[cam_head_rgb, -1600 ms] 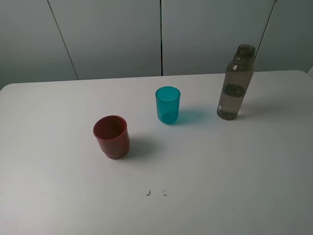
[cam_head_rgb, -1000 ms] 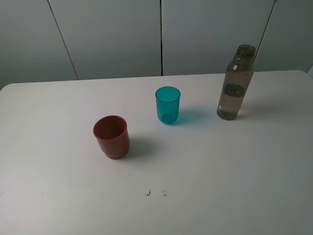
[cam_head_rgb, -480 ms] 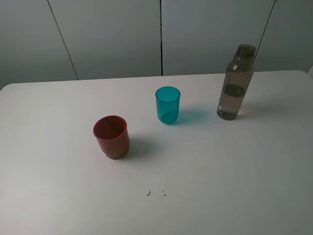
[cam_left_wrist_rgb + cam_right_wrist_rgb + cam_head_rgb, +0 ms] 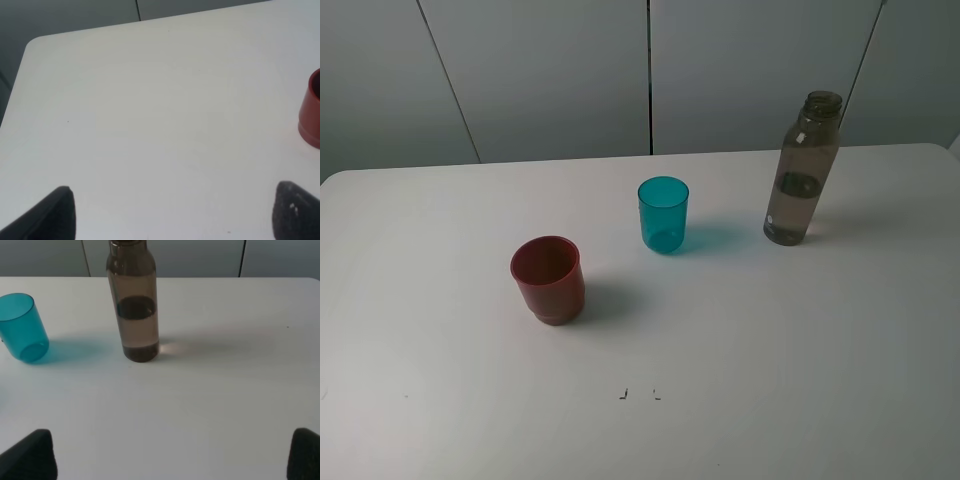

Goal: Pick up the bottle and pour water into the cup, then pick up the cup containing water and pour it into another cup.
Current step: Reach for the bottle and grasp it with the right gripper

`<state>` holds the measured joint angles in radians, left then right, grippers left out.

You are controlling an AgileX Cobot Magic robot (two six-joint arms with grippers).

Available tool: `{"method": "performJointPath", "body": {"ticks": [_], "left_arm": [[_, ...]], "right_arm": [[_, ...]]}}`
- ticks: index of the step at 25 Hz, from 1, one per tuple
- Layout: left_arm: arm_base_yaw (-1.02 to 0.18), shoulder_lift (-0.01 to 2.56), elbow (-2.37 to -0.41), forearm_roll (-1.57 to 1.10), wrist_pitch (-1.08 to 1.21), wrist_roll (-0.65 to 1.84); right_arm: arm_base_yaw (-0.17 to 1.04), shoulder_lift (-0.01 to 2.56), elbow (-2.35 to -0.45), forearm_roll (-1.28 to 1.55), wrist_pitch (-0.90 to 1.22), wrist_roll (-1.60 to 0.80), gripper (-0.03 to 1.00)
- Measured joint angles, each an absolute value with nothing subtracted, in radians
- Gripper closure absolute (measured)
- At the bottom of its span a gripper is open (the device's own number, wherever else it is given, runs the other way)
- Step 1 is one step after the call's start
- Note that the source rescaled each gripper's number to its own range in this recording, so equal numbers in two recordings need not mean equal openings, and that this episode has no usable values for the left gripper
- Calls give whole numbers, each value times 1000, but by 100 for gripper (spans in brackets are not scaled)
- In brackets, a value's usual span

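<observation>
Right hand (image 4: 167,456) wide, bottle (image 4: 133,305) part-full

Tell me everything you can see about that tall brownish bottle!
The bottle is tall and slim, made of see-through smoky grey-brown plastic, with rounded shoulders, a narrow neck and no cap. A darker band about halfway up looks like the water line. It stands upright on the white table, right of the teal cup and apart from it. Only the table touches it.
</observation>
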<state>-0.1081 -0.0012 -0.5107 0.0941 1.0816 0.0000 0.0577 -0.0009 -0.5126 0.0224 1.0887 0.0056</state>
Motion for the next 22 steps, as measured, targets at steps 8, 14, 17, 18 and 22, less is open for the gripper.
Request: {"method": "performJointPath", "body": {"ticks": [8, 14, 17, 18, 22], "left_arm": [[-108, -1, -511, 94, 1082, 0], [-108, -1, -511, 94, 1082, 0], [-108, -1, -511, 94, 1082, 0], [-108, -1, -511, 94, 1082, 0], [-108, -1, -511, 94, 1082, 0]], "right_arm": [[58, -1, -513, 25, 1089, 6, -3], [58, -1, -513, 37, 1089, 6, -3], [58, -1, -513, 37, 1089, 6, -3], [58, -1, -513, 37, 1089, 6, -3], [58, 51, -537, 37, 1062, 0, -3]]}}
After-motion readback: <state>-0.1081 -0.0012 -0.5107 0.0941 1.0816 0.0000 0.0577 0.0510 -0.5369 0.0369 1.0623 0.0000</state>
